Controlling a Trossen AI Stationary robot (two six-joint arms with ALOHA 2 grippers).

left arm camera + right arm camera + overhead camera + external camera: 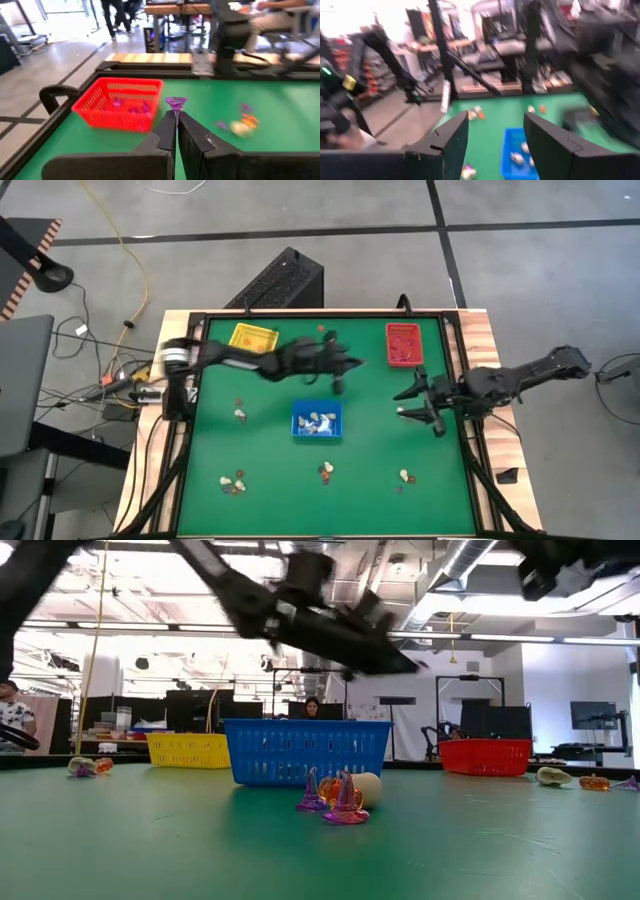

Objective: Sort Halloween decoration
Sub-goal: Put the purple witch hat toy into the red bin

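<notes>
My left gripper (pixel 340 377) hangs over the table between the blue tray (pixel 317 421) and the red tray (pixel 404 344). It is shut on a tiny purple witch-hat trinket (pixel 175 103). The red tray (pixel 120 103) lies ahead of it and holds a few purple pieces. My right gripper (pixel 406 404) is open, right of the blue tray (pixel 519 155), and touches nothing. Whitish trinkets (pixel 318 423) lie in the blue tray. Small clusters of trinkets rest on the green mat (pixel 232 482), (pixel 325 472), (pixel 403 477), (pixel 240 412). My left gripper (pixel 176 116) pinches the purple hat by its thin pointed end (pixel 176 114), right at the free ends of the two fingers. The round brim (pixel 175 102) sticks out beyond the fingertips. The hat is lifted clear of the mat.
The yellow tray (pixel 253 338) stands near the far edge on the left. A black frame (pixel 300 313) rims the mat. In the low view, purple hats and a pale piece (pixel 338 799) lie in front of the blue tray (pixel 305 750). People show in the room beyond.
</notes>
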